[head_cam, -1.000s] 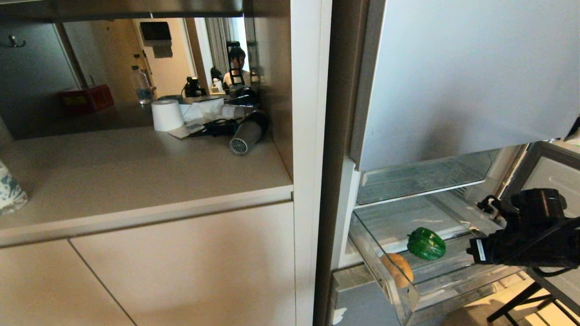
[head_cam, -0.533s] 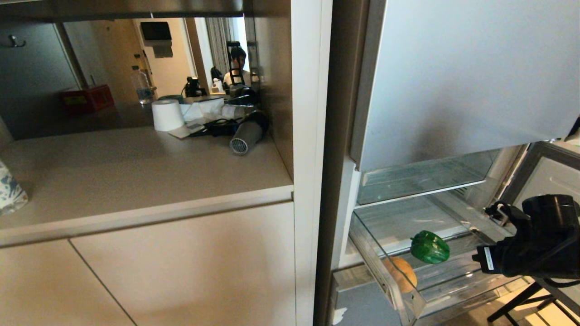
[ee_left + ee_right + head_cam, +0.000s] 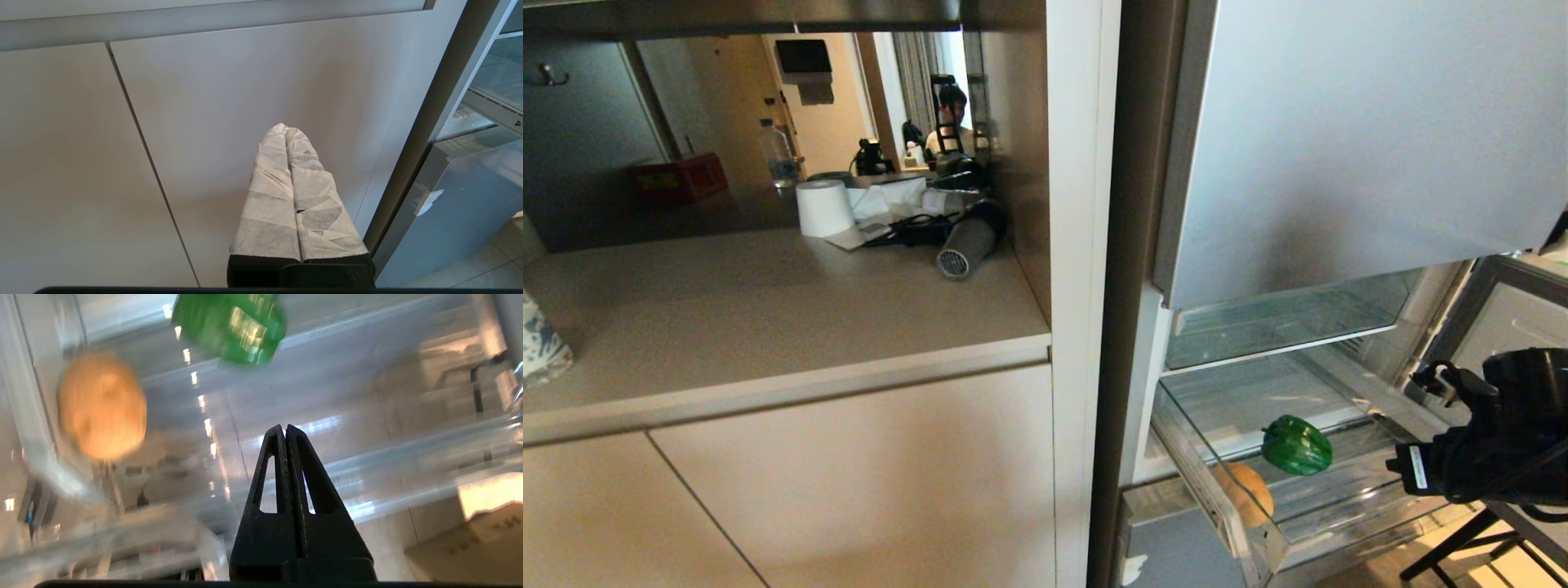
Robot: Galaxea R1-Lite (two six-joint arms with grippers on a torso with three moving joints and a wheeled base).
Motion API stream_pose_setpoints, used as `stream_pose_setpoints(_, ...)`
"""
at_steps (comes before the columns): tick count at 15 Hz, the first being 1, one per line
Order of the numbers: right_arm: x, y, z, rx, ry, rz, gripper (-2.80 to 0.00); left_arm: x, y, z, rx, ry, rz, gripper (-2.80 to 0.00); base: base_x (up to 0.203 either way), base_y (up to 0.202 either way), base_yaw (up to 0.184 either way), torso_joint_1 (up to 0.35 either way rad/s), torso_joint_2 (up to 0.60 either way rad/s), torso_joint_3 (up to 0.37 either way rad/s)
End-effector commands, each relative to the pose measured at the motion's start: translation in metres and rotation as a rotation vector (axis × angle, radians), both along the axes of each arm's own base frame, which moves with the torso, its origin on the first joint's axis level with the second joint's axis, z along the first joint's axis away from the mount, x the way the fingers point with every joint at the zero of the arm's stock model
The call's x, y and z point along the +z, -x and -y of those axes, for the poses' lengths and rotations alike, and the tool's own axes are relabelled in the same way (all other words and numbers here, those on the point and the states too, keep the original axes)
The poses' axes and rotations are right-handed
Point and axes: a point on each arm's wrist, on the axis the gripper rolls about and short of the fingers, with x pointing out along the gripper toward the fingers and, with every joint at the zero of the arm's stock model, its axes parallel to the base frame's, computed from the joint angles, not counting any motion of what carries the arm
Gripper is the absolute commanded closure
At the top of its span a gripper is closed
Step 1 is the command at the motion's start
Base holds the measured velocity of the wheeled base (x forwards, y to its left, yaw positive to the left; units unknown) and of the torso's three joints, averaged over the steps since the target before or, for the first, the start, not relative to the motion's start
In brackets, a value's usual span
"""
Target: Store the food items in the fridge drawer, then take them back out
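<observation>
Fridge drawer pulled out, clear front wall toward the robot, open room above it under the glass shelf. Bell pepper and potato lie inside, apart from each other, potato against the drawer's left wall, pepper nearer mid. Right gripper at the drawer's right side, fingers pressed together, holding nothing, both foods apart from its tip. Left gripper faces the beige cabinet door, padded fingers closed, empty.
</observation>
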Motion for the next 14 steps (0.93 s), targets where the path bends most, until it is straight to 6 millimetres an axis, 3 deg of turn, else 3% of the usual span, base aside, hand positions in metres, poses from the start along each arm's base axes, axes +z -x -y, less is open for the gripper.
stream_pose_setpoints(1, -0.002, -0.013, 0.003, 0.001, -0.001, 0.014, 0.0, -0.003, -0.001, 0.0, 0.0, 0.0, -0.008, 0.0, 0.0, 0.0, 0.0, 0.0, 0.0, 0.0)
stream_pose_setpoints(4, -0.002, -0.024, 0.008, 0.009, -0.021, 0.05, 0.0, -0.003, -0.001, 0.0, 0.0, 0.0, -0.008, 0.0, 0.0, 0.0, 0.0, 0.0, 0.0, 0.0)
stream_pose_setpoints(7, 0.016, -0.005, 0.002, 0.028, -0.015, 0.129, 0.0, -0.003, -0.001, 0.0, 0.0, 0.0, -0.008, 0.0, 0.0, 0.0, 0.0, 0.0, 0.0, 0.0)
stream_pose_setpoints(11, 0.059, 0.058, -0.014, 0.088, -0.007, 0.309, 0.0, -0.003, -0.001, 0.0, 0.0, 0.0, -0.008, 0.0, 0.0, 0.0, 0.0, 0.0, 0.0, 0.0)
stream_pose_setpoints(14, 0.074, 0.116, -0.027, 0.107, 0.02, 0.454, 0.0, -0.003, -0.001, 0.0, 0.0, 0.0, -0.008, 0.0, 0.0, 0.0, 0.0, 0.0, 0.0, 0.0)
